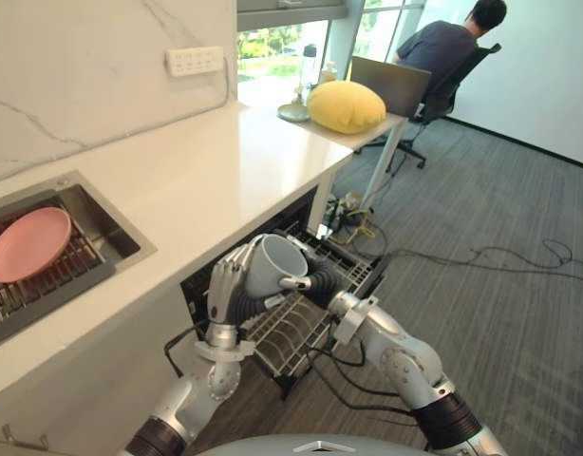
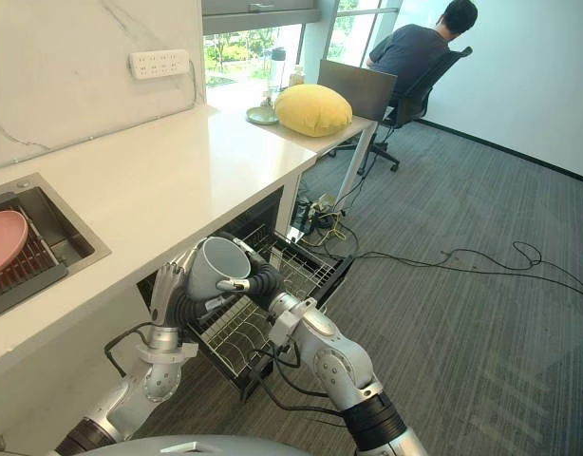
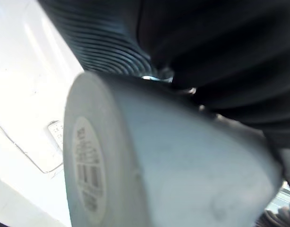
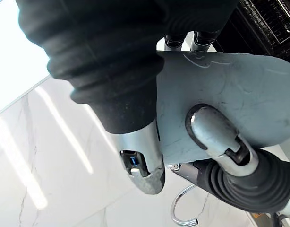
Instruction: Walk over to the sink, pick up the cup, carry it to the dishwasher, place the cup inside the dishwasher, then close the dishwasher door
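Note:
A grey-blue cup [image 1: 272,264] hangs tilted on its side, mouth toward my right hand, just above the pulled-out wire rack [image 1: 293,334] of the open dishwasher under the counter. My right hand [image 1: 315,281] is shut on it, and in the right wrist view a finger [image 4: 216,137] is hooked in at the cup [image 4: 249,80]. My left hand [image 1: 227,285] stands upright on the cup's other side, its fingers nearly straight against the wall. The left wrist view looks at the cup's labelled base [image 3: 88,170].
The white counter [image 1: 206,180] runs along the left, with a sink [image 1: 106,233] holding a pink plate [image 1: 28,244]. A yellow cushion [image 1: 346,105] and a laptop [image 1: 391,84] lie on a desk ahead, where a person [image 1: 443,47] sits. Cables [image 1: 481,256] trail over the grey carpet.

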Robot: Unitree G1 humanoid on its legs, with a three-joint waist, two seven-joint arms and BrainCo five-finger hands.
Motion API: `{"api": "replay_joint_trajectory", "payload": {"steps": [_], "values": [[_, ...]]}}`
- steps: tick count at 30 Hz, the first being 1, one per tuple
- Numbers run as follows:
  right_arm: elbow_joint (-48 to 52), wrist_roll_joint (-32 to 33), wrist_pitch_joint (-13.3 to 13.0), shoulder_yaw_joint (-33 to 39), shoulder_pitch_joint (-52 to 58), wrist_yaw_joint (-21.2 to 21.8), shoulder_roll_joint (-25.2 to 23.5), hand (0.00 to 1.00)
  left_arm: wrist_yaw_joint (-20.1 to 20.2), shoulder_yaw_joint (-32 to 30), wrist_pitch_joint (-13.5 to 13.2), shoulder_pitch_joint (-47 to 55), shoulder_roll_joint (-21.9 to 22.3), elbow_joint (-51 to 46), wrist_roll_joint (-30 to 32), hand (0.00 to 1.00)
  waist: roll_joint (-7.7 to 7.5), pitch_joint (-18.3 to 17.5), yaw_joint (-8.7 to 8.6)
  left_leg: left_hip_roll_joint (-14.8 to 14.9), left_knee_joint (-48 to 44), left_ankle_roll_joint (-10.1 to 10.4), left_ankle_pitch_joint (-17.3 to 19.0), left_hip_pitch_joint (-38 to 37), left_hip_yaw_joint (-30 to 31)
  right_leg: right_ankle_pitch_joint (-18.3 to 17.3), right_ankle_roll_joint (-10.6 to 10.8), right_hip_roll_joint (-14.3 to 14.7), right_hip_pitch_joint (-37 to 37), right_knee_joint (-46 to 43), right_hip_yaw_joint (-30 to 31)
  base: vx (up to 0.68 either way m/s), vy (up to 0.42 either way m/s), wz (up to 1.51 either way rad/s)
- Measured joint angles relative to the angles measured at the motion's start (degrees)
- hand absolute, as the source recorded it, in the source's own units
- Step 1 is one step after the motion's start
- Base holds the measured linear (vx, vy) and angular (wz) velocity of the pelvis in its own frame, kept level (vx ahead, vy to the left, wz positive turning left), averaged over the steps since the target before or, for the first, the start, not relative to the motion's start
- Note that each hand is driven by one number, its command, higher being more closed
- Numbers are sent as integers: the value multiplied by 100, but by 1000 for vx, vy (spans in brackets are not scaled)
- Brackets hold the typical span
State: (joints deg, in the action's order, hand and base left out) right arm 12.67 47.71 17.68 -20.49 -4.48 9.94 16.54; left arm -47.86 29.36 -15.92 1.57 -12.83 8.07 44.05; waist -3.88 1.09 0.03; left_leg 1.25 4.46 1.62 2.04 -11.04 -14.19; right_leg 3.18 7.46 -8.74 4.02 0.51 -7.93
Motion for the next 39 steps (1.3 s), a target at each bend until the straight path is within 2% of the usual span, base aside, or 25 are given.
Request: {"api": "replay_joint_trajectory", "payload": {"steps": [9, 15, 16, 22, 28, 39], "values": [[0, -416, -201, -5, -37, 116, 8, 100, 2, -3, 0, -19, 1, -77, -1, 100, -17, -14, 2, 1, 0, 0, 0, -2, -2, 1, -2, 0, 3, 0, 1, 0, 0, 0], [2, -487, -520, -78, -37, 112, -3, 100, 4, -4, 40, -39, 7, -235, -23, 100, -17, -15, -4, 17, 1, 1, 1, -2, -4, 1, -2, 1, 3, 0, 0, 0, 0, 0], [3, -490, -589, -94, -36, 102, -21, 100, 20, -4, 47, -40, 14, -274, -80, 0, -17, -15, -5, 18, 0, 1, 1, -2, -4, 1, -2, 1, 3, 1, 1, 0, 0, 0], [0, -723, -674, -81, -33, -36, -48, 100, 359, 38, 65, -40, 60, -295, -336, 0, -16, -15, -10, 18, 1, 1, 0, -5, -4, 2, -3, 2, 5, 0, 0, 0, 0, 0], [-15, -764, -676, 40, 44, -80, -250, 100, 454, 43, 112, -40, 201, -297, -542, 0, -14, -16, -14, 16, 2, 2, -2, -8, 1, 1, -3, 2, 11, 0, -8, 0, 0, 0], [-260, -761, -930, 97, 282, -183, -537, 100, 581, 5, 235, -5, 277, -285, -654, 0, 4, -17, -58, 1, 40, -2, -33, -13, 28, -2, -7, 1, 19, -8, -51, 0, 0, 0]]}}
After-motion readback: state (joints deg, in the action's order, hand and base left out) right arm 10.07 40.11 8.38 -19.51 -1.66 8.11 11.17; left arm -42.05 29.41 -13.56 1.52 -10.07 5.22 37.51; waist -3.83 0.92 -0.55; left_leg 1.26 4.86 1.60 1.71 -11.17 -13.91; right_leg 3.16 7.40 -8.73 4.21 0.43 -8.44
